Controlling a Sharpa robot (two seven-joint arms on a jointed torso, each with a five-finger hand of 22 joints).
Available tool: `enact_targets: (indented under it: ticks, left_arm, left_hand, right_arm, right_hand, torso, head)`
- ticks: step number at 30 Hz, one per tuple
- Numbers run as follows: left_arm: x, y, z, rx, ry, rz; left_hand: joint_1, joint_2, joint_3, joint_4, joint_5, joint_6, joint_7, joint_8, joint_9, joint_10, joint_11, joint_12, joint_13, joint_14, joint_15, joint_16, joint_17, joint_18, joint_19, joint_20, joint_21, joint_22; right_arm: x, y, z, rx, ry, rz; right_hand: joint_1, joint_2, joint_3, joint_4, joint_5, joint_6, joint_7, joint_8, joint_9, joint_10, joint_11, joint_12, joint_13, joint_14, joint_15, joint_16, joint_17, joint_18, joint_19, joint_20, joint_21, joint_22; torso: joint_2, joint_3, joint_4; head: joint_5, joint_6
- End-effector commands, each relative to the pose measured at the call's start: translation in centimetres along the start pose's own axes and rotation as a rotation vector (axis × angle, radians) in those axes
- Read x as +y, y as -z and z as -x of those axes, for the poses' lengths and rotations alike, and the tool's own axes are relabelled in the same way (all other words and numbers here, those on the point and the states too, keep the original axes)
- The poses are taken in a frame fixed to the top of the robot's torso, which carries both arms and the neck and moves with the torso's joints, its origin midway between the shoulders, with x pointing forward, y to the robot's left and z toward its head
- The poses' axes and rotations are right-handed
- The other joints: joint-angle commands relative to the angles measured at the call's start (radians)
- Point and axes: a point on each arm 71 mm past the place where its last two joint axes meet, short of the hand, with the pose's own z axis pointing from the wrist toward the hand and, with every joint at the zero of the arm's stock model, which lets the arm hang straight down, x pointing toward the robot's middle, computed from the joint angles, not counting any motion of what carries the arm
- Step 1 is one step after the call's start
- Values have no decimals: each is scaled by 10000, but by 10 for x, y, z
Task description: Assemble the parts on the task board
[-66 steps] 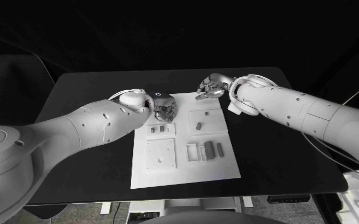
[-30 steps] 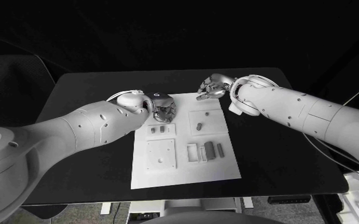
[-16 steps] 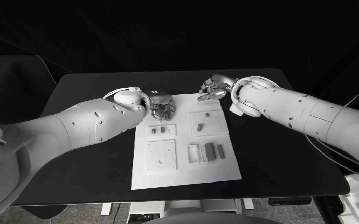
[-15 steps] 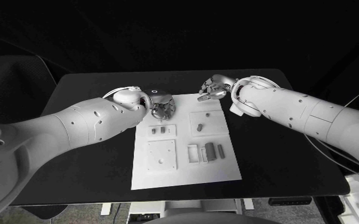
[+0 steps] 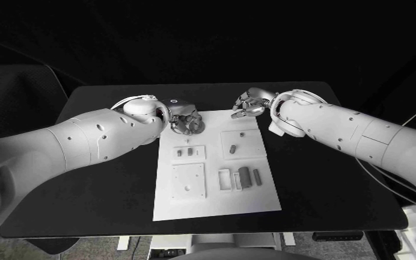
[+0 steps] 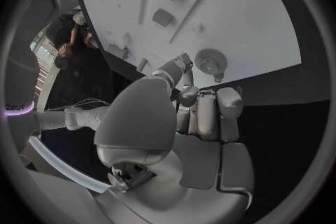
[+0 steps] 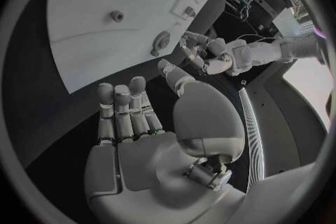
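The white task board point(image 5: 217, 197) lies in the middle of the black table. My left hand point(image 5: 184, 120) hangs over its far left corner, fingers pointing down. A round ribbed part point(image 6: 210, 60) stands on the board just past this hand's fingertips and beside its thumb. The right wrist view shows the round part point(image 7: 162, 40) a small gap from the left hand point(image 7: 210, 56). My right hand point(image 5: 249, 103) hovers at the board's far right corner with partly bent fingers point(image 7: 122, 109), holding nothing. Two small grey pieces point(image 5: 184, 150) and a short cylinder point(image 5: 232, 148) lie further down the board.
Nearer the front of the board, a dark block point(image 5: 243, 176) and a thin bar point(image 5: 256, 176) lie beside a pale frame point(image 5: 225, 179). A square plate point(image 5: 188, 180) sits to their left. Black table point(image 5: 104, 170) surrounds the board on both sides.
My left hand has risen a little and shifted slightly over the board's far left corner. The right hand has hardly moved.
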Motion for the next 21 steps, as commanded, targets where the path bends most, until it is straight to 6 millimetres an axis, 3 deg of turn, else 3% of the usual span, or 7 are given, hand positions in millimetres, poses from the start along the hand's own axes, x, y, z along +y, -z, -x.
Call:
enact_targets:
  ticks: [1, 16, 21]
  left_arm:
    - [0, 1, -2, 227, 161, 81]
    - [9, 8, -7, 392, 195, 280]
    - [11, 9, -9, 485, 254, 336]
  left_hand:
    - [-11, 64, 35, 0, 2, 270, 200, 27, 15, 54, -34, 29, -17, -28, -26, 53, 183, 637, 65, -1, 1364, 16]
    - [-24, 59, 40, 4, 0, 284, 215, 29, 16, 55, -36, 31, -20, -27, -26, 59, 180, 638, 65, 0, 1365, 22]
    - [-27, 59, 42, 4, 0, 288, 220, 30, 17, 56, -36, 31, -20, -26, -26, 60, 179, 638, 65, 0, 1365, 23]
  right_arm:
    - [1, 0, -1, 83, 8, 77]
    - [0, 1, 0, 73, 9, 65]
    - [0, 1, 0, 72, 9, 72]
  right_hand:
    - [-63, -1, 32, 32, 63, -47, 43, 69, -10, -26, -3, 65, -14, 0, -18, 58, -16, -49, 3, 16, 153, -9]
    - [-65, -4, 34, 31, 63, -48, 43, 69, -10, -26, -4, 67, -15, 1, -19, 59, -17, -49, 4, 15, 154, -10]
    - [-65, -4, 35, 30, 63, -48, 43, 69, -10, -26, -4, 67, -16, 1, -19, 59, -18, -49, 4, 15, 154, -10]
  torso:
    - [13, -10, -12]
    - [17, -19, -13]
    - [19, -5, -29]
  head:
    - [16, -1]
    - [54, -25]
    - [62, -26]
